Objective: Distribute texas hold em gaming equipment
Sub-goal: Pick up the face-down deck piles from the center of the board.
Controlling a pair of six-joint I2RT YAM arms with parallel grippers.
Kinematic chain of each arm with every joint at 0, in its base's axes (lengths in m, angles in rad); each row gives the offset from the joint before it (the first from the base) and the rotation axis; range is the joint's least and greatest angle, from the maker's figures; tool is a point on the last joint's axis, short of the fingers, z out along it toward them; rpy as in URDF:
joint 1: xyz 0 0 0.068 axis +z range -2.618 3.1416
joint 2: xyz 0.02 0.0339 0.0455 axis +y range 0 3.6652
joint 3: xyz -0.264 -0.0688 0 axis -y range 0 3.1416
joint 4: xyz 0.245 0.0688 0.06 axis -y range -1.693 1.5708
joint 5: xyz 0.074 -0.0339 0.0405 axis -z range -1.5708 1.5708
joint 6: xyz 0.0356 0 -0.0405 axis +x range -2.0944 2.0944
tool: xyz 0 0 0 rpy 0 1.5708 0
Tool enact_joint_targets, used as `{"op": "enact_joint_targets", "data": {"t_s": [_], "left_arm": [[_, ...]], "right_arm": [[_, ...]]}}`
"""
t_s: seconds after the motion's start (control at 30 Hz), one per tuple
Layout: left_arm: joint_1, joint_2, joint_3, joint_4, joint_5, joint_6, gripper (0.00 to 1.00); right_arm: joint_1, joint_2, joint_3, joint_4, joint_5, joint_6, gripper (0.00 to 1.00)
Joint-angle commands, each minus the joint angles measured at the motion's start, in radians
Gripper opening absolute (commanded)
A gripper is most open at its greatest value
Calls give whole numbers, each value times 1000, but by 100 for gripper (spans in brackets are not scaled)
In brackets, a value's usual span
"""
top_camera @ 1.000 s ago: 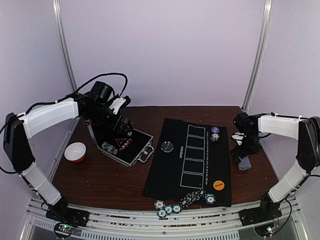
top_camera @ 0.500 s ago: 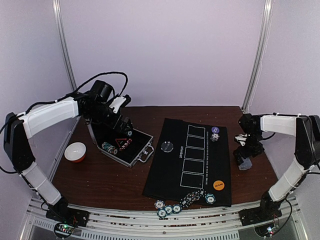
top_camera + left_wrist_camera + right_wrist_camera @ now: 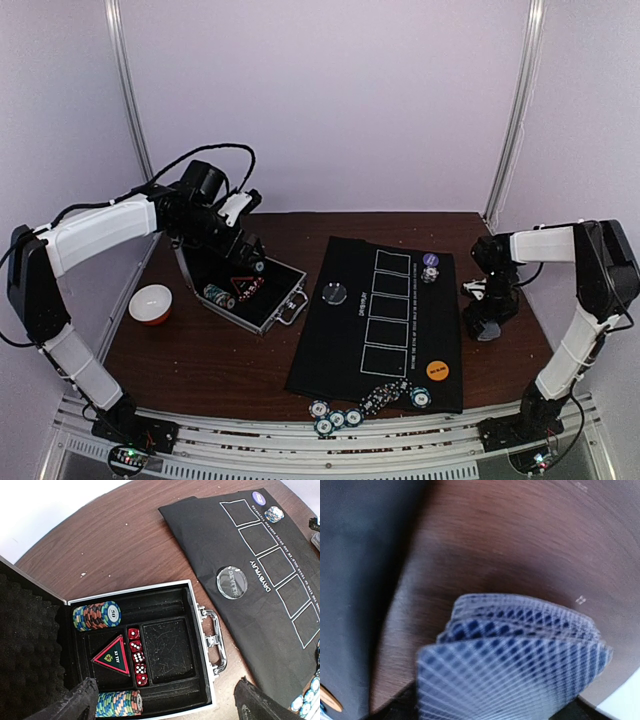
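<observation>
My right gripper (image 3: 488, 312) is shut on a fanned deck of grey-blue-backed playing cards (image 3: 515, 655), low over the wood just right of the black mat (image 3: 340, 350). My left gripper (image 3: 167, 711) is open and empty above the open silver case (image 3: 270, 312). The case holds two rolls of striped chips (image 3: 96, 616), red dice (image 3: 136, 657) and a triangular token (image 3: 112, 655). On the mat lie a clear dealer disc (image 3: 334, 293), a purple disc (image 3: 431, 259) with a small chip stack (image 3: 429, 272), and an orange disc (image 3: 436, 369). Loose chips (image 3: 340, 416) lie at the mat's near edge.
A red-and-white bowl (image 3: 150, 303) stands left of the case. The case lid (image 3: 25, 645) stands open, lined with dark foam. The table's right edge is close behind my right gripper.
My right wrist has shifted slightly toward the near side, with the cards in it. The left arm has not moved.
</observation>
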Motion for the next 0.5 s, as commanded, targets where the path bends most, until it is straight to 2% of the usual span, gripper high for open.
{"op": "enact_joint_targets", "data": {"t_s": [0.0, 0.1, 0.3, 0.47], "left_arm": [[12, -16, 29, 9, -7, 19, 98], [11, -16, 30, 9, -7, 20, 98], [13, -19, 30, 7, -2, 20, 98], [21, -26, 37, 21, 63, -3, 98]], "right_arm": [[-4, 51, -14, 1, 0, -2, 68], [-3, 48, -14, 0, 0, -3, 57], [-2, 20, -5, 0, 5, -2, 51], [0, -62, 18, 5, -6, 4, 49]]}}
